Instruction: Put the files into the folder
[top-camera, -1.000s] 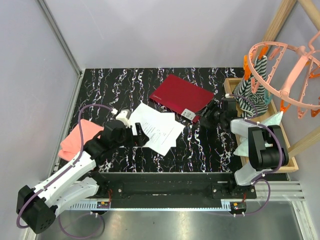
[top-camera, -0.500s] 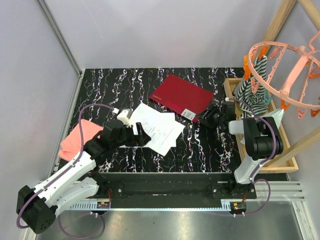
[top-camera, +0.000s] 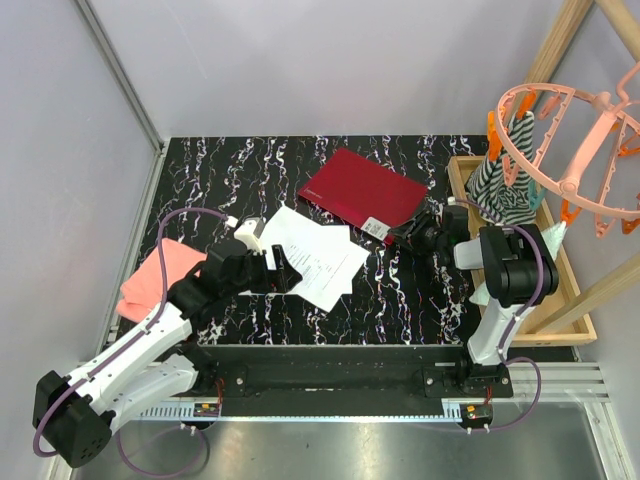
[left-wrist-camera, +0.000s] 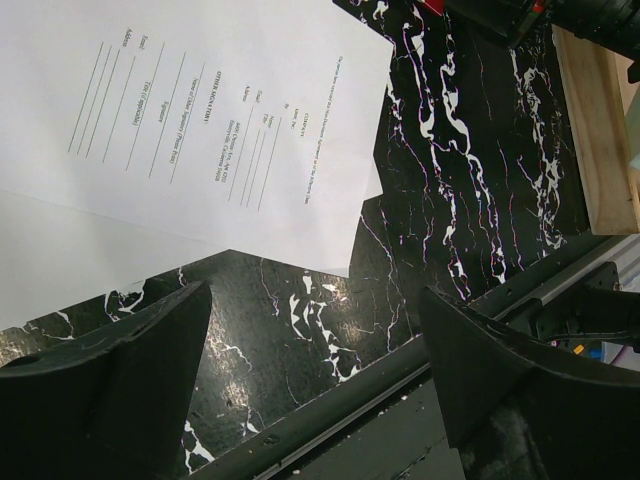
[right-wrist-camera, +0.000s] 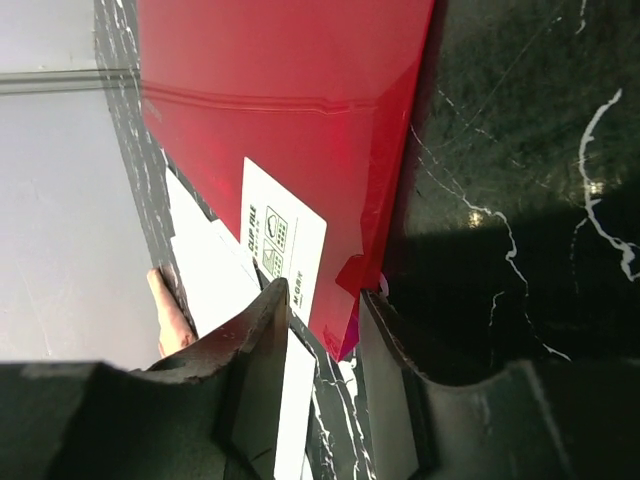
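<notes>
The crimson folder (top-camera: 362, 190) lies flat at the back middle of the table, its white label (top-camera: 375, 228) at the near corner. It also fills the right wrist view (right-wrist-camera: 290, 110). The white printed files (top-camera: 315, 255) lie fanned in front of it and show in the left wrist view (left-wrist-camera: 190, 120). My right gripper (top-camera: 400, 237) is narrowly open, its jaws straddling the folder's near corner (right-wrist-camera: 348, 300) by the label. My left gripper (top-camera: 285, 272) is wide open and empty, raised over the table at the files' near edge (left-wrist-camera: 310, 370).
A pink folded cloth (top-camera: 160, 278) lies at the left edge. A wooden tray (top-camera: 565, 300) stands on the right, with a striped cloth (top-camera: 505, 190) and a pink clip hanger (top-camera: 570, 150) above it. The black front rail (top-camera: 330, 365) runs along the near edge.
My right arm has swung its elbow in and lowered its gripper at the folder's near corner. My left gripper has edged slightly toward the files.
</notes>
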